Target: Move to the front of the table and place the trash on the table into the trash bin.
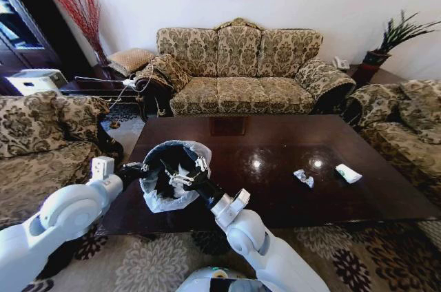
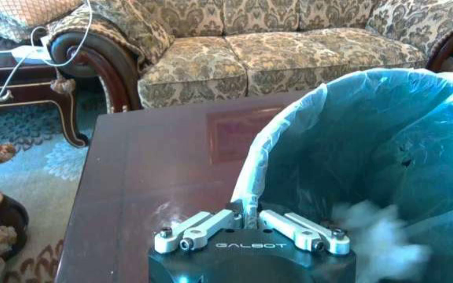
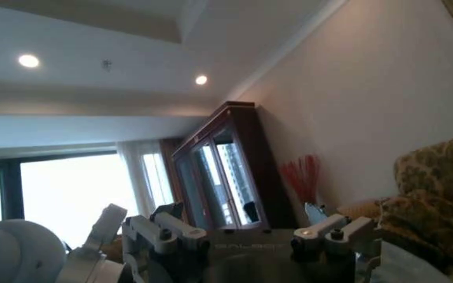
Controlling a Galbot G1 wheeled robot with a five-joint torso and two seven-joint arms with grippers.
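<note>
Your left hand point(image 2: 250, 227) is clenched on the trash bin point(image 1: 173, 173) liner rim, lower left of head view. Right hand point(image 1: 180, 178) sits inside it, grip unclear. Remaining trash point(image 1: 303, 178) on the worktop point(image 1: 275, 140): light, crushable; pinch across the middle.

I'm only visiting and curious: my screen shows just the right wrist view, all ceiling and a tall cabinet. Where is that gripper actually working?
Observer: The right gripper is at the mouth of the trash bin, over the front left corner of the table.
Operator: What holds the bin there?
Observer: The left gripper is shut on its bag-lined rim.
Operator: Is any trash lying out?
Observer: Yes, a crumpled wrapper and a white packet lie on the table's right side.
</note>
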